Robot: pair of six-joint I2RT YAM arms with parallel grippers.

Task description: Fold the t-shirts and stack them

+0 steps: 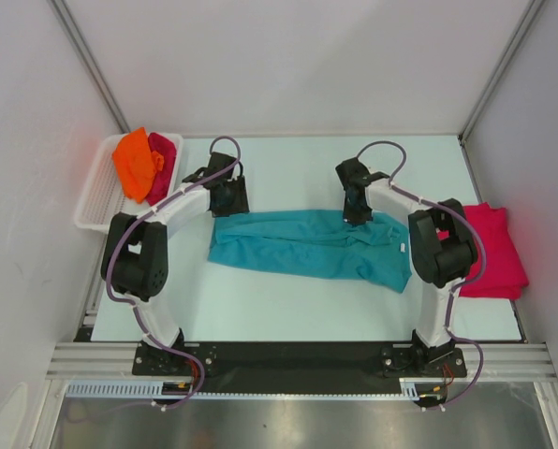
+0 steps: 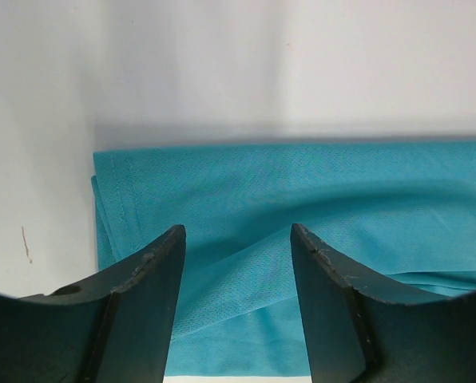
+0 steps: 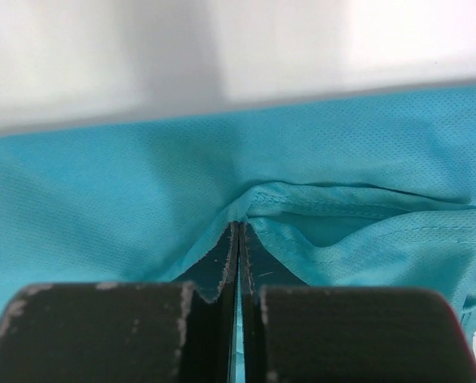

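The teal t-shirt (image 1: 307,245) lies in a long folded band across the middle of the table. My left gripper (image 1: 228,198) is open over the shirt's far left corner; in the left wrist view (image 2: 238,231) teal cloth (image 2: 302,191) shows between the spread fingers. My right gripper (image 1: 357,213) is at the shirt's far edge toward the right. In the right wrist view (image 3: 239,225) it is shut on a pinch of teal cloth (image 3: 102,199) beside a stitched hem. The orange t-shirt (image 1: 135,161) and a crimson-pink t-shirt (image 1: 163,166) lie crumpled in the basket. The other crimson-pink t-shirt (image 1: 494,248) lies folded at the right.
The white slatted basket (image 1: 96,192) stands at the far left, partly off the table's edge. Grey walls close in the back and both sides. The black base rail runs along the near edge.
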